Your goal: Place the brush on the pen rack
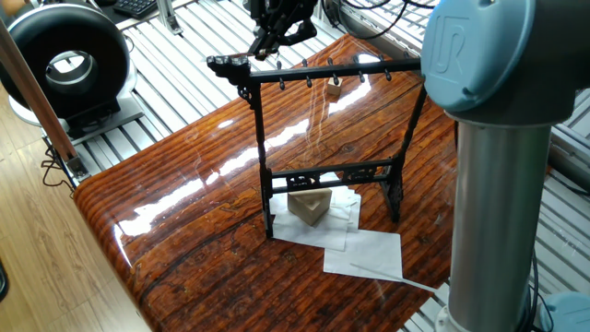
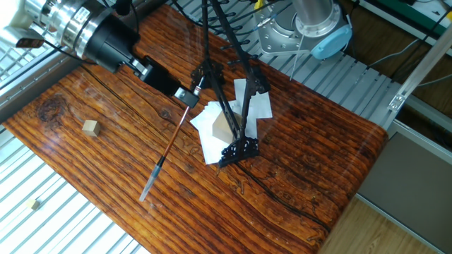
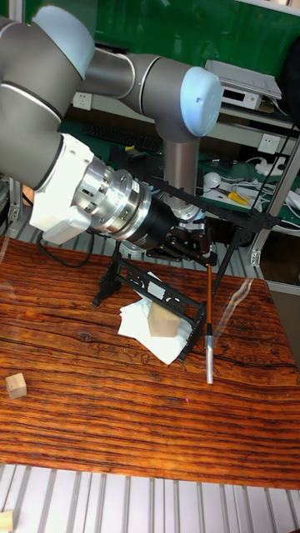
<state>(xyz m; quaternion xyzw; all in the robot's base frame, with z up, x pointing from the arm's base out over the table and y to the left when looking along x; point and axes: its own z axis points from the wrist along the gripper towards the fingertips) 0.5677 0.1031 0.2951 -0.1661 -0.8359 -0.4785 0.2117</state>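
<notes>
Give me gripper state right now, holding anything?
Gripper: shut on the brush, which is held nearly level beside the pen rack.

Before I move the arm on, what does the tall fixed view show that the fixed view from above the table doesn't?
Only the tall view: the pen rack seen side-on at its full height, with the brush pointing down the picture, its top below the crossbar. Only the view from above: the rack foreshortened to its footprint. Both: the fingers shut on the brush's upper end, the white paper and wooden block under the rack, and the small cube on the table.
</notes>
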